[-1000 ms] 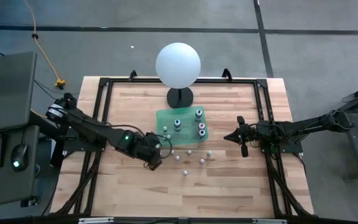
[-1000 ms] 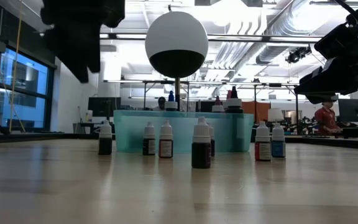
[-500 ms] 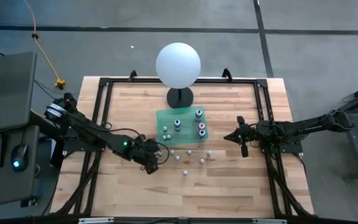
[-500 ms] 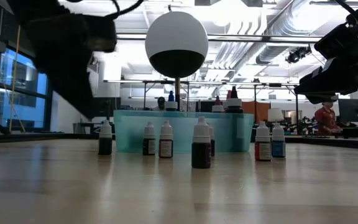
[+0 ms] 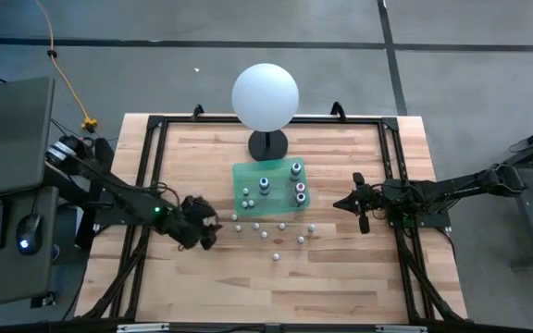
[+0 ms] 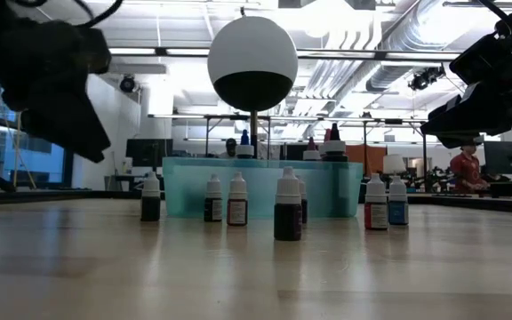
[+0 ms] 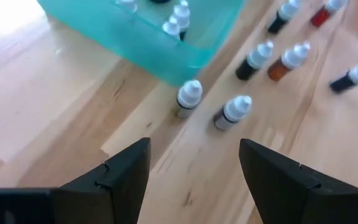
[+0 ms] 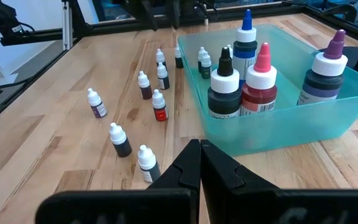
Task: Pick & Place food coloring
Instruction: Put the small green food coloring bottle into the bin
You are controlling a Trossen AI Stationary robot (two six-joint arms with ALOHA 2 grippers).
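Several tiny food coloring bottles with white tops stand upright on the wooden table, on the near side of a green tray. More bottles stand inside the tray. My left gripper hovers open to the left of the loose bottles, touching nothing. In the left wrist view its fingers frame the two nearest bottles from a distance. My right gripper waits shut at the table's right side, pointing toward the tray, its fingers closed together.
A big white sphere on a black stand sits just beyond the tray. A black frame runs around the table. Bare wood lies at the near side and to the left of the bottles.
My left gripper has drawn back from the loose bottles toward the table's left edge and sunk lower, staying open. The bottles and the tray have kept their places.
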